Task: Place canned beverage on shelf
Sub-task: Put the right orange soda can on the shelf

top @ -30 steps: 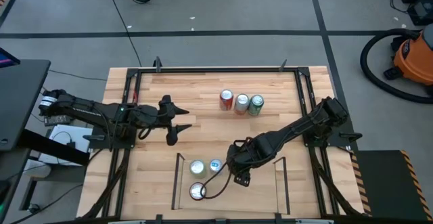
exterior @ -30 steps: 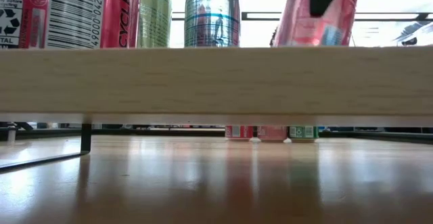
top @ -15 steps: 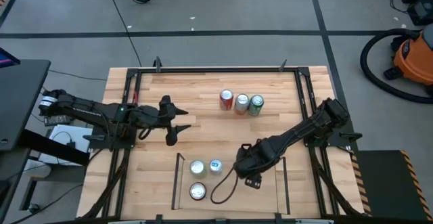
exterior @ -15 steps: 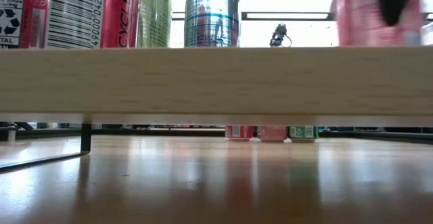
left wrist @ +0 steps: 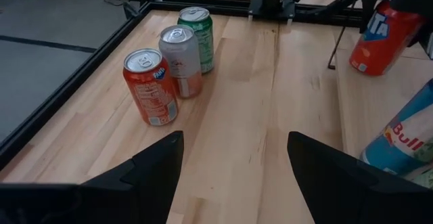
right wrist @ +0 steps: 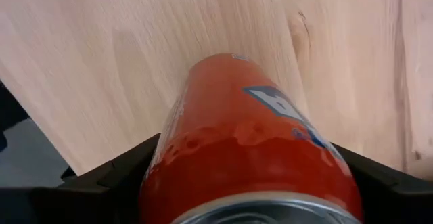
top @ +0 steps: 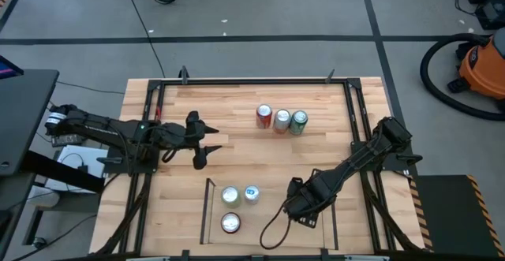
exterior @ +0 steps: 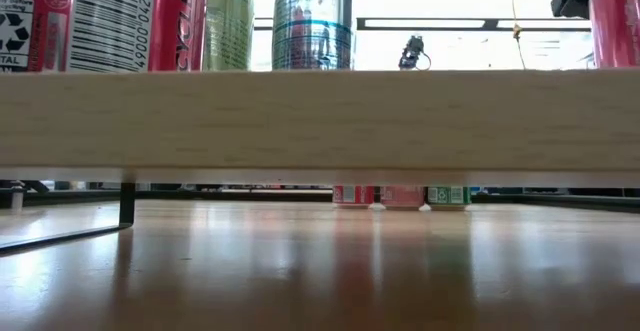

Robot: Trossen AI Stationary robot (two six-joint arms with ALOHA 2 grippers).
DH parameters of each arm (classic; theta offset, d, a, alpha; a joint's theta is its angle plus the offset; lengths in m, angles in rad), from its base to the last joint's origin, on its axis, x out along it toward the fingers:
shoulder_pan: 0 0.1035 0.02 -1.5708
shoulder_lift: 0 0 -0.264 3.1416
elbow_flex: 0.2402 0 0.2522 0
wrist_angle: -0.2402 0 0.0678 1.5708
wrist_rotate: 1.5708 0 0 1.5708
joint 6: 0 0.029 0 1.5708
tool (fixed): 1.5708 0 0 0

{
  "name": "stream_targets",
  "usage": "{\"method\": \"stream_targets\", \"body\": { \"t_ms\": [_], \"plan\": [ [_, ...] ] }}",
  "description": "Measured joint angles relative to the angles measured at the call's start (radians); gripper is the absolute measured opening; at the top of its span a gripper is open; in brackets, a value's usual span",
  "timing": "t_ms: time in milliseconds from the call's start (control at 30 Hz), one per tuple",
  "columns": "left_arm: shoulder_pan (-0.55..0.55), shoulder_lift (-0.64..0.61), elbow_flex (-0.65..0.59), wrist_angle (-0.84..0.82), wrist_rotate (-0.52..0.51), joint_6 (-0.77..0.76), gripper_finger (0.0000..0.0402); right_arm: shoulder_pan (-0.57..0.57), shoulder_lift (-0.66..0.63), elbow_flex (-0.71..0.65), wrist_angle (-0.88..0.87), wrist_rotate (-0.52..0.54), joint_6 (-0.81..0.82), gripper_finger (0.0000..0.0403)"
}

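Note:
My right gripper [top: 298, 207] is shut on a red-orange can [right wrist: 250, 149] over the right part of the shelf [top: 325, 214], a thin black rod frame with a light wood floor. The can also shows in the left wrist view [left wrist: 380, 38], tilted, and at the right edge of the low view [exterior: 615, 21]. Whether its base touches the shelf floor I cannot tell. Three cans [top: 237, 204] stand on the shelf's left part. My left gripper [top: 207, 139] is open and empty at the table's left middle. My right gripper pinches the red-orange can between its two fingers, one on each side of the can's wall [right wrist: 169, 163] near its top end. The fingers [right wrist: 111, 176] come from above, slanting down. The can sits tilted in the hold, its base [left wrist: 360, 63] toward the shelf floor.
An orange can [top: 264, 117], a silver can [top: 282, 120] and a green can [top: 299, 121] stand in a row on the table's far middle. A black metal frame [top: 252, 80] borders the tabletop. A loose black cable [top: 272, 231] loops below my right gripper.
My right gripper has carried the red-orange can toward the table's right edge and a little toward the near edge, from beside the shelf's standing cans to the shelf's right part. The can has stayed in its hold. The cable loop has trailed along.

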Motion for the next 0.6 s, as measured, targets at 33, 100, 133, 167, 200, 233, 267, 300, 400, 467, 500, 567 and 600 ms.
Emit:
{"method": "stream_targets", "body": {
  "t_ms": [33,100,133,167,200,233,267,300,400,467,500,567,600],
  "plan": [
    [0.003,0.0,0.0,0.0,0.0,0.0,0.0274,0.0,-0.002,-0.006,0.004,0.003,0.003,0.0337],
    [0.004,0.0,0.0,0.0,0.0,0.0,0.0274,0.0,-0.002,-0.016,0.01,0.004,0.008,0.035],
    [0.004,0.0,0.0,0.0,-0.001,0.0,0.0274,0.0,-0.001,-0.018,0.01,0.007,0.009,0.0358],
    [0.004,0.0,0.0,0.001,0.0,0.0,0.0274,-0.001,0.002,-0.02,0.008,0.008,0.009,0.0366],
    [0.004,0.0,0.0,0.001,0.0,0.0,0.0274,-0.003,0.003,-0.02,0.009,0.003,0.009,0.0374],
    [0.004,0.0,0.0,0.001,0.0,0.0,0.0274,-0.007,0.003,-0.015,0.006,-0.009,0.009,0.0382],
    [0.004,0.0,0.0,0.001,0.0,0.0,0.0274,-0.011,0.003,-0.005,0.004,-0.023,0.01,0.039],
    [0.004,0.0,0.0,0.001,0.0,0.0,0.0274,-0.014,0.002,0.009,0.004,-0.033,0.01,0.0394],
    [0.004,0.0,0.0,0.001,0.0,0.0,0.0274,-0.017,0.002,0.061,0.002,-0.028,0.002,0.0395],
    [0.004,0.0,0.0,0.001,0.0,0.0,0.0274,-0.021,0.002,0.095,-0.022,-0.022,-0.003,0.0394],
    [0.004,0.0,0.0,0.001,0.0,0.0,0.0274,-0.023,0.002,0.111,-0.045,-0.015,-0.008,0.0394],
    [0.004,0.0,0.0,0.001,0.0,0.0,0.0274,-0.031,0.002,0.142,-0.083,0.014,-0.027,0.0394],
    [0.004,0.0,0.0,0.001,0.0,0.0,0.0274,-0.035,0.002,0.158,-0.099,0.039,-0.038,0.0395]
  ]
}}
